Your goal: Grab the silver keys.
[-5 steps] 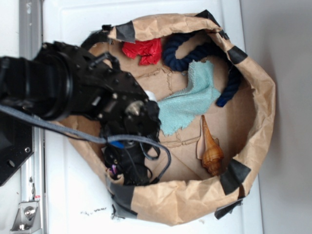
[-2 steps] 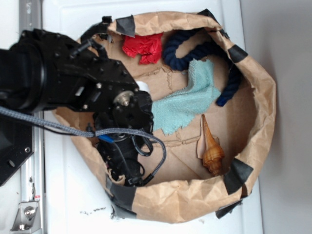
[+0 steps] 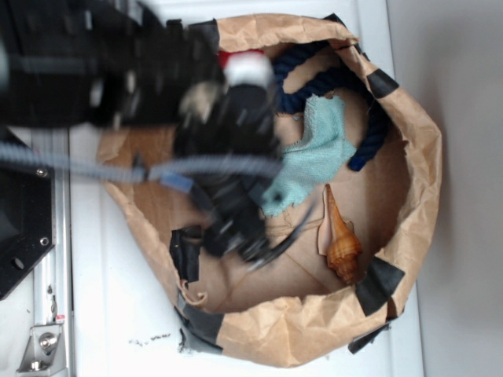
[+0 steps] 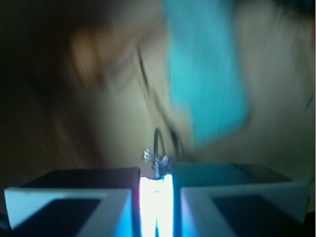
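Gripper pinching the silver keys over the paper bag.

Its jaws are pressed nearly together, a wire ring and key bits poking out between them. The blurred black arm reaches from the table's left edge over the brown bag, beside the teal cloth, shell and blue rope.

silver keys pinched between claw fingers
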`<state>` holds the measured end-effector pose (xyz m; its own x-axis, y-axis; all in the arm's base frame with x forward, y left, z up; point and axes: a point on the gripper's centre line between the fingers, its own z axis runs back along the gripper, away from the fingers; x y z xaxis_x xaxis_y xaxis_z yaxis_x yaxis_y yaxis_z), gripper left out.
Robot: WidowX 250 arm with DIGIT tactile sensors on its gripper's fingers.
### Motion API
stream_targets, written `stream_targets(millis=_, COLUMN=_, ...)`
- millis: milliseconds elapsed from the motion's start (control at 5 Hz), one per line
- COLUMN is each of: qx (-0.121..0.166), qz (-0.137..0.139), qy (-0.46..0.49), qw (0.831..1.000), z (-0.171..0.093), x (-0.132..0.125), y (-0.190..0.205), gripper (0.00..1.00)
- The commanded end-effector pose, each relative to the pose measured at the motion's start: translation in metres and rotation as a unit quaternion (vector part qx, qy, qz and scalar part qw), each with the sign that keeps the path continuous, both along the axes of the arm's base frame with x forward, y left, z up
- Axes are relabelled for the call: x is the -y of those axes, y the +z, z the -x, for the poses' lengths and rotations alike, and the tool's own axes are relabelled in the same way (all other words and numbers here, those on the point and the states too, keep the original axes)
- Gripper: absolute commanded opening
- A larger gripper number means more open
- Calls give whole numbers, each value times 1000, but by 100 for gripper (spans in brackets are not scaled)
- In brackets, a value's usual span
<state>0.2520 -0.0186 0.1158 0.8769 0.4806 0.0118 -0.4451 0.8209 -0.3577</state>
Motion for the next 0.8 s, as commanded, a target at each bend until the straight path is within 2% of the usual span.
stream_targets(millis=0, qx=33, qz=-49, qy=42, qw=997, z=-4, x=-14, y=41, gripper=0)
stream_targets(millis=200, qx=15, qz=-82, qy=33, qw=996, z=0, x=-11, y=34, gripper=0)
stream_targets(millis=400, qx=-9, qz=-154, qy=69, qw=986, z=3, x=-10, y=29, gripper=0)
stream_targets(millis=600, qx=-13, qz=-157, qy=63, qw=986, z=6, x=-9, y=25, gripper=0)
